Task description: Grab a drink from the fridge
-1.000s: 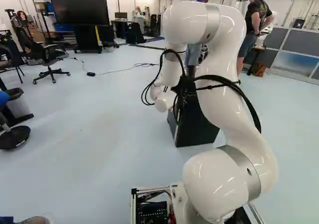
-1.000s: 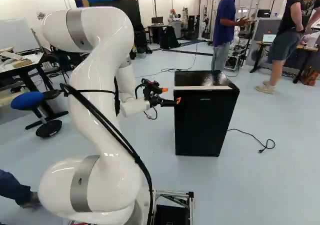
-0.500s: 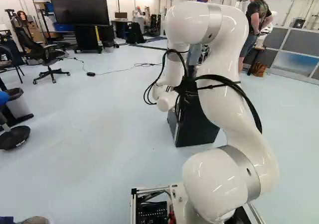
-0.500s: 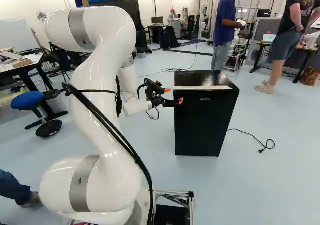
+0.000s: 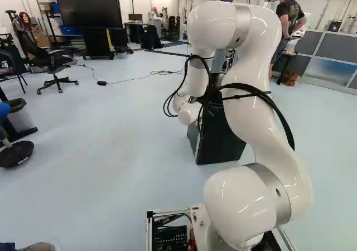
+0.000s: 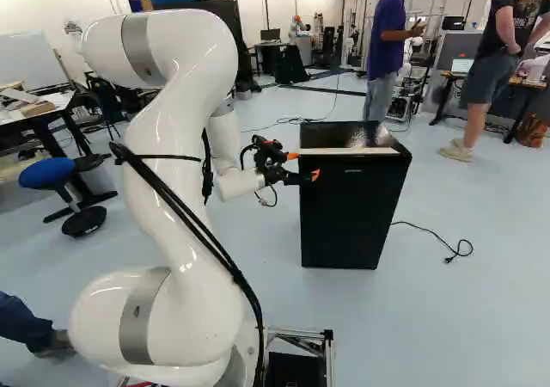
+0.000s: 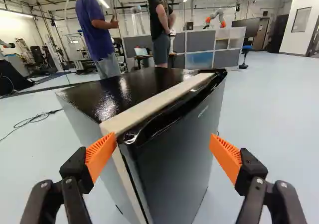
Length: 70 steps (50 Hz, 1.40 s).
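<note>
In the right base view my gripper reaches the near upper corner of the black fridge. The wrist view has the gripper open, one orange pad close beside the door's top corner and the other out in front of the door face. Whether the first pad touches the corner, I cannot tell. A pale strip runs along the fridge's top, behind the door, which looks closed. No drink can be seen. In the left base view the arm hides the gripper and part of the fridge.
A black cable lies on the floor beside the fridge. A blue stool and a table stand across the room on the arm's other side. Far behind the fridge, another robot shows above grey partitions.
The arm has shifted slightly to the right in both base views, bringing the gripper a little further over the fridge's corner. The base and the fridge have stayed put.
</note>
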Tool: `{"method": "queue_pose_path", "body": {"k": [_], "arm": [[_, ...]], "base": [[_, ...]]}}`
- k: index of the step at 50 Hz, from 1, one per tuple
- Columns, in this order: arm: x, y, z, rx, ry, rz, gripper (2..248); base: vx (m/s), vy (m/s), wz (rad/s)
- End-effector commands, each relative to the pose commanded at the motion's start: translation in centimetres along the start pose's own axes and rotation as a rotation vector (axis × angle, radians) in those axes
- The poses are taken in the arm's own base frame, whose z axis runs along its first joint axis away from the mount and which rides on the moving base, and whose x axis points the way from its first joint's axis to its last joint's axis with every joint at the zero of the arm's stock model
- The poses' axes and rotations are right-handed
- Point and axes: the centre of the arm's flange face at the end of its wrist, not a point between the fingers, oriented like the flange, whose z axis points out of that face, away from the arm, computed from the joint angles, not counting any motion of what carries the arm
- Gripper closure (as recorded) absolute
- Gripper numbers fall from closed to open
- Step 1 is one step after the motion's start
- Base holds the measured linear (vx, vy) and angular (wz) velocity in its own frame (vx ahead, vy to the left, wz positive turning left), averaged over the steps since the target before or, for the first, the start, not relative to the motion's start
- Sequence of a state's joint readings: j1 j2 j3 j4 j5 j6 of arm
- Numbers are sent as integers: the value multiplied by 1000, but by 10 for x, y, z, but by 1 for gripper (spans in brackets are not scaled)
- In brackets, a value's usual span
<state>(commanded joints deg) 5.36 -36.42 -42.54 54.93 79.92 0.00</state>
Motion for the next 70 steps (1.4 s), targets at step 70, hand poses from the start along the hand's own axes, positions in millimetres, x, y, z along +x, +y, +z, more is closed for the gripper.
{"method": "queue_pose_path", "body": {"k": [70], "arm": [[15, 109, -57, -135, -61, -76, 3]], "base": [[0, -1, -2]]}}
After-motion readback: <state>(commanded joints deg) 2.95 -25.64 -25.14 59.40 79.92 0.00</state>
